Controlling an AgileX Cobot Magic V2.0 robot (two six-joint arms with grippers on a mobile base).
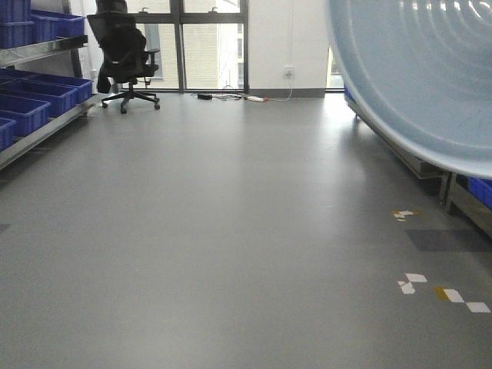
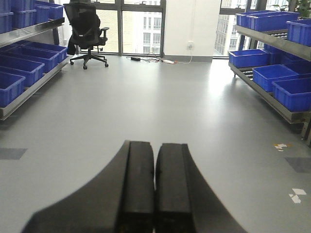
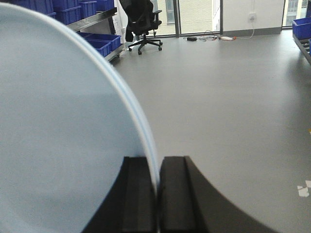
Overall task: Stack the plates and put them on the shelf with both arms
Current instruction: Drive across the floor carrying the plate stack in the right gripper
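Observation:
My right gripper (image 3: 158, 167) is shut on the rim of a pale bluish-white plate (image 3: 58, 121), held on edge and filling the left of the right wrist view. The same plate (image 1: 423, 77) fills the upper right of the front view, with faint concentric rings. I see only one plate; a second cannot be told apart. My left gripper (image 2: 155, 150) is shut and empty, its pads pressed together above the grey floor. The steel shelf (image 2: 272, 99) with blue crates (image 2: 291, 92) runs along the right; another rack (image 2: 29, 92) runs along the left.
A black office chair (image 1: 123, 54) stands at the far left by the windows. Cables and a power strip (image 1: 254, 98) lie on the floor by the far wall. Tape marks (image 1: 442, 292) are on the grey floor at the right.

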